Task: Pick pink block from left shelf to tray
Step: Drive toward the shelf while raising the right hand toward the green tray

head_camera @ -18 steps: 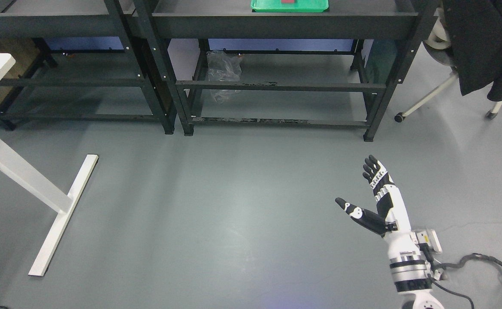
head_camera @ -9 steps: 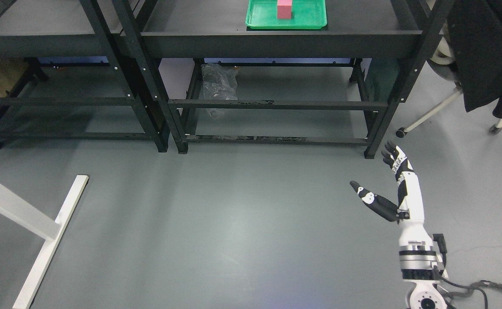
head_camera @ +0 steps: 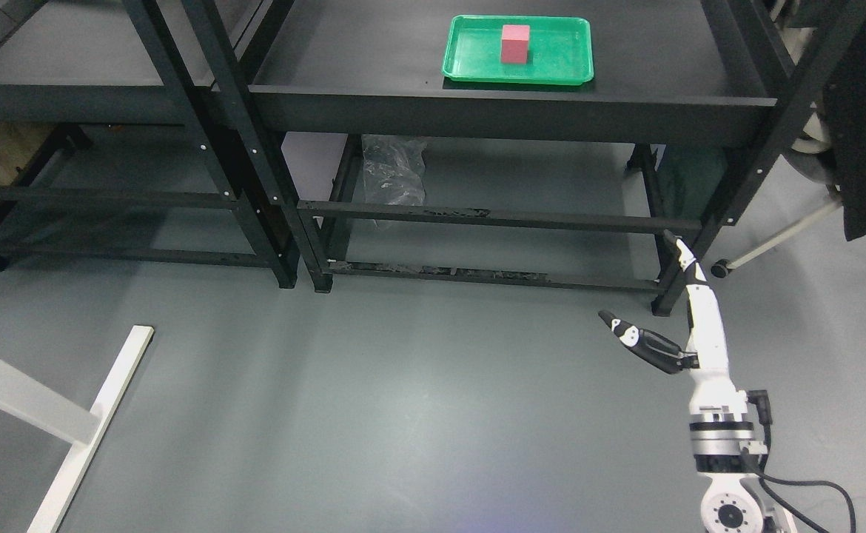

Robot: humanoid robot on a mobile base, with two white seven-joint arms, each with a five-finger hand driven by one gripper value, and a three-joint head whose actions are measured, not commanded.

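Seeing pink block [head_camera: 515, 44] upright inside green tray [head_camera: 574, 68] on top shelf [head_camera: 374, 52] of right rack. My right hand [head_camera: 681, 326] low over grey floor [head_camera: 403, 385] near rack's front right leg, well apart from tray, fingers straight, thumb splayed out, holding nothing. Left arm out of my view.
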